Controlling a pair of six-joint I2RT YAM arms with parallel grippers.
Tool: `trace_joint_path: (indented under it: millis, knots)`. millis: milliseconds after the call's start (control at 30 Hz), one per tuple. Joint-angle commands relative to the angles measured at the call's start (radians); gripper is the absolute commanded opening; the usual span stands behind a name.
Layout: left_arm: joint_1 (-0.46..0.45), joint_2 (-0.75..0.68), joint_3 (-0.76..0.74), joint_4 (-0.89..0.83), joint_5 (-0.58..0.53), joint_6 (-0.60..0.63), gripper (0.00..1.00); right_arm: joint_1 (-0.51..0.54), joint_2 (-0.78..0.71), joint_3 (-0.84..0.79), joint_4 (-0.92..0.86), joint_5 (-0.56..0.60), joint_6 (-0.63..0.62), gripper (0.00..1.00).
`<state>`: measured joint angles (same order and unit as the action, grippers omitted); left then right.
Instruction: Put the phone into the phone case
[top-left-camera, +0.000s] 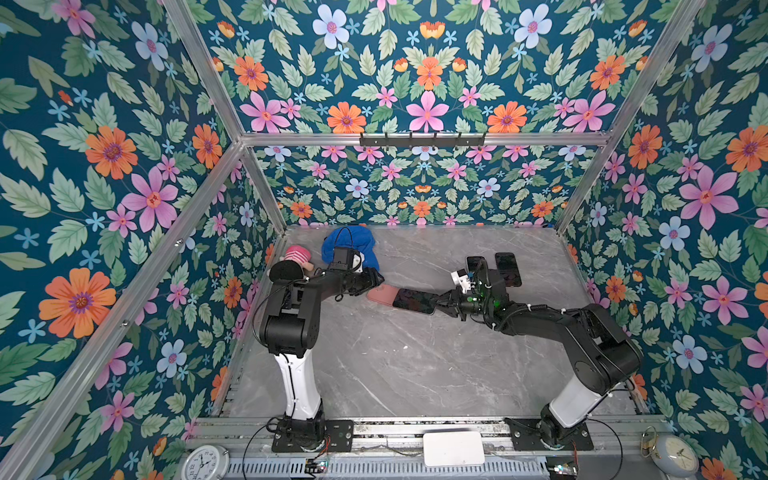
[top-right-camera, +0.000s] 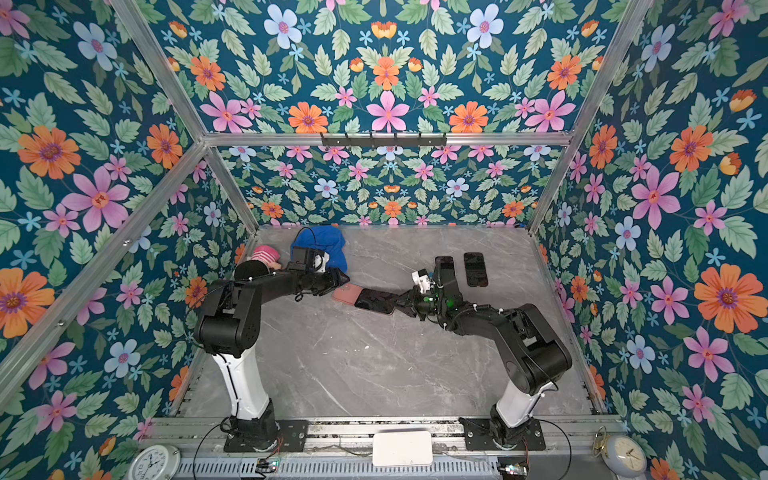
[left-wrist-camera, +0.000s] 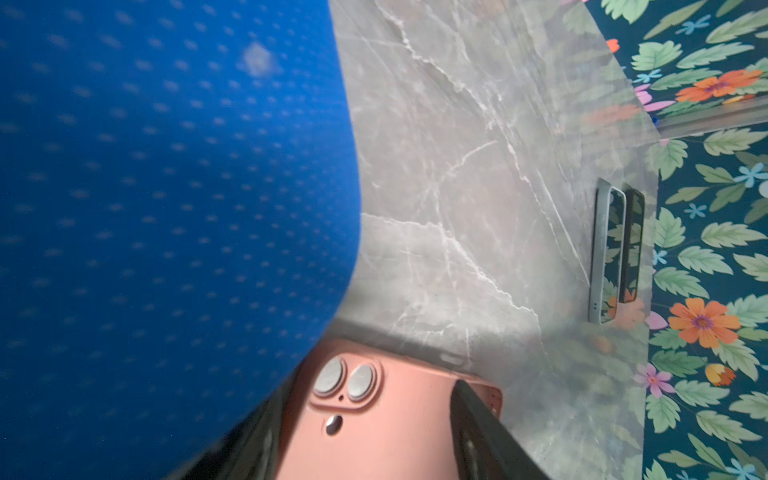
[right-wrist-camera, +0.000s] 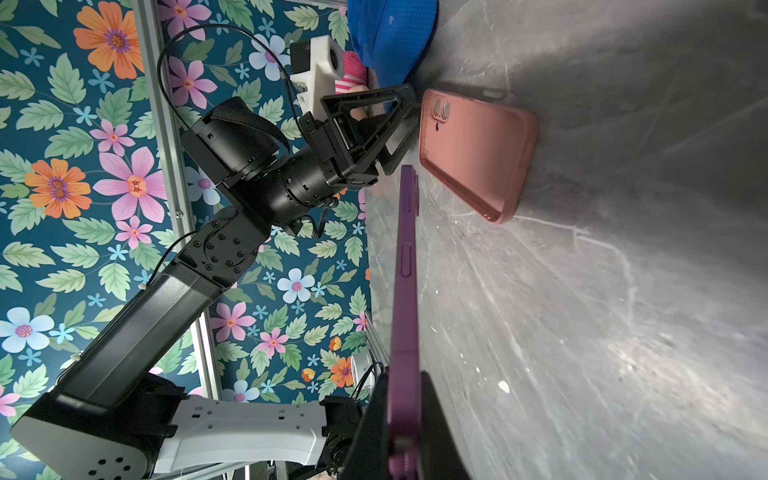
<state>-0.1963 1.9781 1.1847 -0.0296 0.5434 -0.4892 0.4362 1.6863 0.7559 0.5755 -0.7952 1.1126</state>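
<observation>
Mid-table, right claw (right-wrist-camera: 405, 399) clamps phone (right-wrist-camera: 405, 291); left claw (right-wrist-camera: 402, 132) straddles case (right-wrist-camera: 473, 153), still open beside blue cap (left-wrist-camera: 166, 208).

We count three phones: one phone (top-left-camera: 413, 300) in the middle, plus a second phone (top-right-camera: 475, 269) and a third phone (top-right-camera: 444, 262) side by side, right of it. There is one pink phone case (top-left-camera: 378, 294), one blue cap (top-left-camera: 362, 243) and one doll (top-left-camera: 297, 254). There are two clocks, a white clock (top-left-camera: 205, 463) lower left and a blue clock (top-left-camera: 675, 457) lower right. There are two robot arms, the left arm (top-left-camera: 291, 328) and the right arm (top-left-camera: 598, 345).
</observation>
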Motion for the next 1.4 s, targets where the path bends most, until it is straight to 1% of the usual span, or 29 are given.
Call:
trace_joint_path:
  millis: [0,200,233,333,500,600,667,767,1167,1367]
  knots:
    - [-0.014,0.007,0.003,-0.001,0.025,0.006,0.64,-0.004,-0.016,-0.004,0.022,-0.028,-0.024,0.0]
    - [-0.054,0.021,0.019,0.009,0.041,0.0,0.63,-0.008,-0.019,-0.026,0.008,-0.022,-0.031,0.0]
    - [-0.062,0.023,0.022,0.015,0.047,-0.003,0.63,-0.01,-0.052,-0.029,0.003,-0.021,-0.035,0.0]
    - [-0.086,0.03,0.032,0.02,0.061,-0.014,0.62,-0.022,-0.064,-0.045,-0.005,-0.022,-0.04,0.0]
    - [-0.117,0.016,0.01,0.048,0.081,-0.045,0.61,-0.036,-0.064,-0.07,0.008,-0.016,-0.034,0.0]
    - [-0.129,0.004,-0.006,0.065,0.091,-0.064,0.61,-0.042,-0.037,-0.074,0.058,-0.03,-0.005,0.0]
    - [-0.129,-0.008,-0.016,0.075,0.099,-0.074,0.61,-0.045,0.013,-0.076,0.109,-0.043,0.022,0.0]
    - [-0.128,-0.025,-0.026,0.073,0.099,-0.071,0.61,-0.05,0.048,-0.071,0.143,-0.051,0.038,0.0]
    - [-0.12,-0.007,-0.032,0.082,0.128,-0.074,0.61,-0.06,0.136,0.004,0.131,-0.076,0.024,0.0]
    - [-0.113,-0.03,-0.039,0.084,0.129,-0.078,0.61,-0.067,0.178,0.034,0.14,-0.084,0.022,0.0]
